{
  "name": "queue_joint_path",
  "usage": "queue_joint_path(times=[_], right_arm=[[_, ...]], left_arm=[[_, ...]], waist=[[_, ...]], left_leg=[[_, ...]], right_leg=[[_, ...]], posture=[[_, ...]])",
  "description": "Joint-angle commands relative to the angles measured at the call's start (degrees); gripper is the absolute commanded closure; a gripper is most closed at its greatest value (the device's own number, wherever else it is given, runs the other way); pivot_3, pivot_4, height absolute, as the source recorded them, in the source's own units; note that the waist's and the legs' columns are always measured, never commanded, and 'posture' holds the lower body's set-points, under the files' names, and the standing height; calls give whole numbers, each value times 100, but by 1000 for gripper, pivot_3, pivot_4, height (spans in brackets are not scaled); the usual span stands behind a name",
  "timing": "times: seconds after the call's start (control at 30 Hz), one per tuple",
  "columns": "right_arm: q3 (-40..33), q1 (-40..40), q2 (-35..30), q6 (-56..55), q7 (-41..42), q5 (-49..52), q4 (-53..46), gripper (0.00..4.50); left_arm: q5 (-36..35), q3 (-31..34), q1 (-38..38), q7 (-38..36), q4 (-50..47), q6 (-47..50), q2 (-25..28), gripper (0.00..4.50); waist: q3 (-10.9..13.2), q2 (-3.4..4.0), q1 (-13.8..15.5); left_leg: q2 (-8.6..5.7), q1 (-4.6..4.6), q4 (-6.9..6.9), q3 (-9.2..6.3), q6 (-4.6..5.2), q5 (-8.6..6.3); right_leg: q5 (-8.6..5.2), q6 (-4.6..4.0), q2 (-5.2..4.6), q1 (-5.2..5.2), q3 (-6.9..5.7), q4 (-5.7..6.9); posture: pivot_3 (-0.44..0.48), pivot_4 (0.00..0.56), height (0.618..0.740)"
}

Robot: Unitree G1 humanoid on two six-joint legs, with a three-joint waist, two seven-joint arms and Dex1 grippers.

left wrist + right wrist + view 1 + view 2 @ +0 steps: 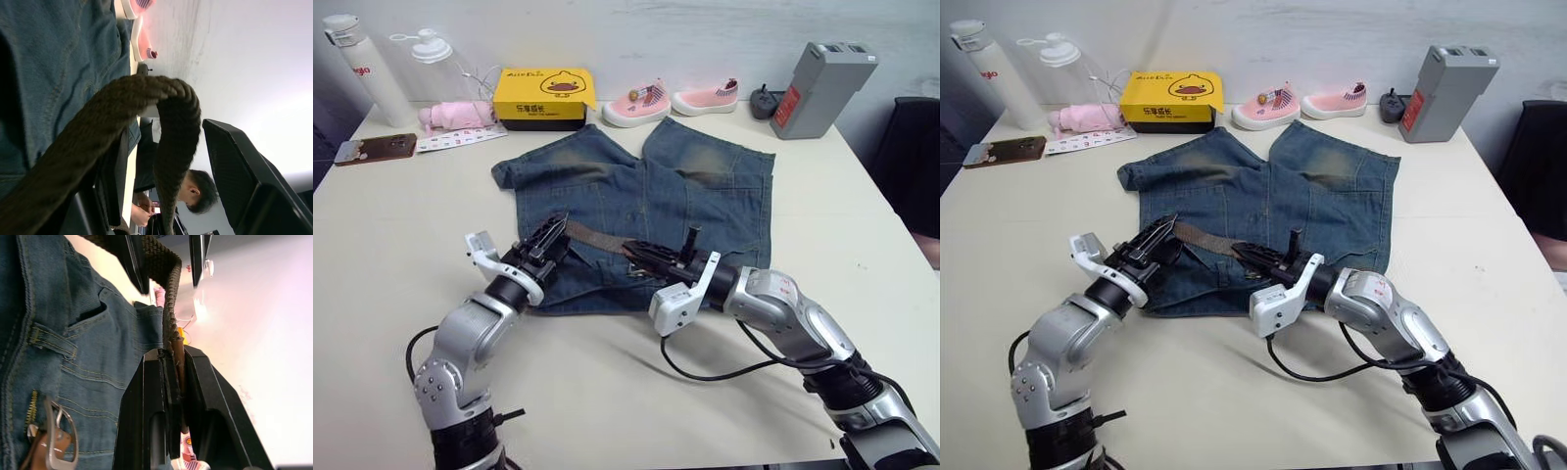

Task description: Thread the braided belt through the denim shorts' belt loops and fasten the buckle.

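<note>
1. Two pincers meet over the waistband of the denim shorts (636, 196), which lie flat on the surface (401, 225), with the braided belt (597, 238) stretched between them.
2. The right pincer (172, 363) is clamped on the belt's strap. The buckle (58, 438) lies on the denim just beside it, near a belt loop (51, 341).
3. The left pincer (551, 235) has the belt draped over one finger and bending between the two. Its fingers look spread, so it probably supports the belt rather than pinching it, though the close view leaves that uncertain.
4. The belt's long axis runs from one pincer to the other, along the waistband. My judgement: the coming feed turns on lining the strap up with the loop beside the right pincer, the nearer arm.
5. One container, a yellow box (544, 98), sits closed beyond the shorts, far from both pincers; its contents are hidden.
</note>
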Motion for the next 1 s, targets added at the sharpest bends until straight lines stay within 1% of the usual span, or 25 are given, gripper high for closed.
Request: queue_joint_path(times=[0.03,0.07,0.13,0.17,0.2,0.3,0.33,0.5,0.67,0.73,0.77,0.8,0.9,0.97,1.0], right_arm=[[-135,23,24,-86,16,87,-256,4500],[-143,30,28,-88,20,86,-261,4500],[-153,45,39,-78,39,100,-293,4500],[-161,56,38,-75,49,110,-311,4500],[-167,64,38,-73,57,117,-323,4500],[-170,81,51,-65,73,126,-346,4500],[-175,87,62,-50,80,137,-354,4500],[-239,162,150,281,226,270,-408,4500],[-320,289,236,1013,658,660,-530,4500],[-426,306,354,1347,755,949,-593,3568],[-499,328,444,1577,803,1159,-630,3359],[-562,350,520,1850,854,1315,-668,2966],[-842,440,762,2799,1011,1783,-808,1575],[-948,492,797,3190,1141,2002,-901,473],[-1020,529,801,3358,1180,2113,-950,135]], left_arm=[[-67,55,-65,73,-94,80,-65,1798],[-67,63,-75,86,-89,95,-76,1798],[-67,75,-139,173,-62,64,-139,2334],[-67,61,-184,218,-39,48,-173,2503],[-67,55,-216,253,-23,41,-199,2840],[-67,32,-307,380,10,11,-292,4203],[-67,3,-332,446,-1,-4,-327,4402],[-67,-36,-386,584,-37,1,-409,4402],[-67,-46,-384,442,-105,41,-348,4402],[-67,-43,-354,317,-131,88,-223,4500],[-67,-33,-325,291,-169,70,-173,4500],[-67,2,-286,283,-222,13,-143,4500],[-67,355,-58,-87,-335,-175,234,4500],[-67,538,118,-368,-368,-237,472,4500],[-67,632,242,-489,-375,-272,570,4500]], waist=[[0,0,2],[0,0,6],[0,0,15],[0,0,28],[0,0,36],[0,0,57],[0,0,62],[0,0,79],[0,0,120],[0,0,119],[0,0,118],[0,0,115],[1,2,105],[1,2,105],[2,3,103]], left_leg=[[3,0,0,-1,-1,-1],[9,-1,0,-1,-2,-1],[18,-1,1,-1,-2,-1],[19,-1,1,0,-2,-1],[19,-1,2,0,-2,-1],[19,-1,3,1,-2,-2],[19,-1,2,1,-2,-2],[19,-1,3,2,-1,-2],[19,-2,3,2,-2,-4],[18,-3,3,2,0,-5],[18,-4,3,2,0,-5],[17,-3,2,2,0,-6],[20,-2,1,2,-4,-8],[21,-4,-1,2,-6,-10],[21,-6,-2,3,-7,-10]], right_leg=[[0,0,3,0,-1,0],[0,0,5,0,-2,-1],[0,0,5,0,-2,-2],[0,0,5,0,-2,-2],[0,-1,4,0,-2,-3],[0,0,5,0,-1,-8],[0,0,5,0,-1,-8],[0,-1,5,0,-1,-10],[0,-1,8,0,-3,-12],[0,-1,8,0,-3,-12],[0,-1,8,0,-3,-12],[0,-1,10,0,-4,-13],[-1,-3,18,0,-3,-12],[-3,-7,20,-7,-3,-10],[-4,-8,21,-11,-2,-9]], posture=[[0,150,658],[0,150,658],[0,150,658],[0,150,658],[0,150,658],[0,150,658],[0,150,658],[0,150,658],[0,150,658],[0,150,658],[0,150,658],[0,150,658],[0,150,658],[0,150,658],[0,150,658]])
